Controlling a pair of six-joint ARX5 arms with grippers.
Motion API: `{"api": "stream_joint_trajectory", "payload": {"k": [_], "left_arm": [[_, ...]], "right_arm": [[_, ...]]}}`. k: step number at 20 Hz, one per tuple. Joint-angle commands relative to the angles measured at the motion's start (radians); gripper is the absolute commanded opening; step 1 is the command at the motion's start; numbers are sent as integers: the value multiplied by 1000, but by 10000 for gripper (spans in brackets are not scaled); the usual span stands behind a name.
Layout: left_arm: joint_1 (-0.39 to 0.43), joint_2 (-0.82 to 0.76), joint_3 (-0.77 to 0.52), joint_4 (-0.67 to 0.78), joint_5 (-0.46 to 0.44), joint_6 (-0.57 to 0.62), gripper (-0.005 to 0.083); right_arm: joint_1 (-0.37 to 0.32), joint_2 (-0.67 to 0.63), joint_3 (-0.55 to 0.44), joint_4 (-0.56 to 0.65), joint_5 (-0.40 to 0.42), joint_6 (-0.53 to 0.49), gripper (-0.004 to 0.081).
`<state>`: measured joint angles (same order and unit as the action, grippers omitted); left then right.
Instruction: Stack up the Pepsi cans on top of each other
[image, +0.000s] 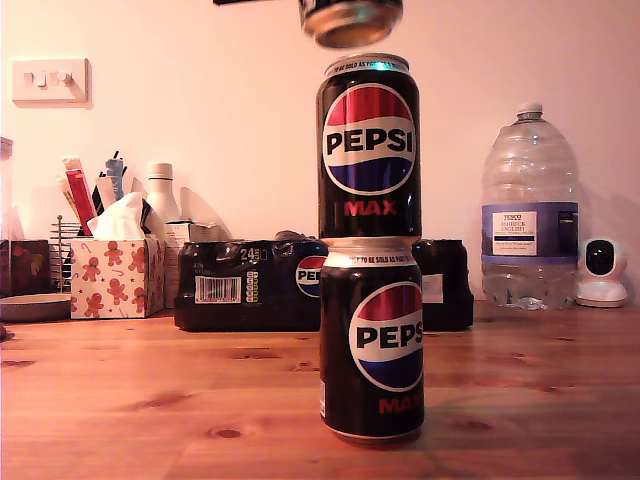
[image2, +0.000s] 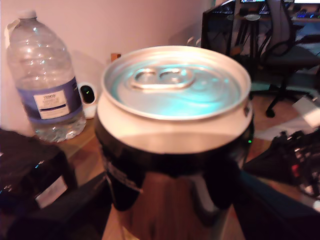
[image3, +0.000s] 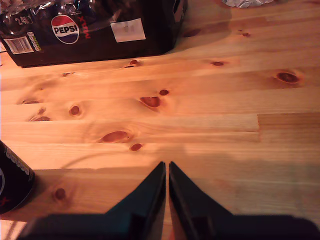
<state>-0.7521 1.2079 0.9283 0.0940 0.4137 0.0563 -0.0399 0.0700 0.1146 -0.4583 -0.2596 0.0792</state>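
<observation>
Third Pepsi can cut off by the frame above two stacked Pepsi cans, gripped in our first tool; second tool closed, empty.

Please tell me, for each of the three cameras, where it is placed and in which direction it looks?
Exterior view: low at table height, facing two stacked cans, top can on bottom can, third can above; only a sliver of gripper shows at the top edge.
First wrist view: on my first gripper, close on the held can, water bottle behind.
Second wrist view: on my second gripper, looking down at the table, fingers together.
Shared: the multipack in the exterior and second wrist views.
</observation>
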Motion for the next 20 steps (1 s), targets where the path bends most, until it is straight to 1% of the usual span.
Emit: {"api": "stream_joint_trajectory", "payload": {"k": [1,11,20], "left_arm": [[-4,5,22,37,-4,8,354],[-17,48,22,53,-4,23,354],[-30,49,19,39,-4,23,354]], "right_arm": [[-6,1,-17,3,-3,3,-12],[-6,1,-17,3,-3,3,-12],[-6,1,-17,3,-3,3,-12]]}}
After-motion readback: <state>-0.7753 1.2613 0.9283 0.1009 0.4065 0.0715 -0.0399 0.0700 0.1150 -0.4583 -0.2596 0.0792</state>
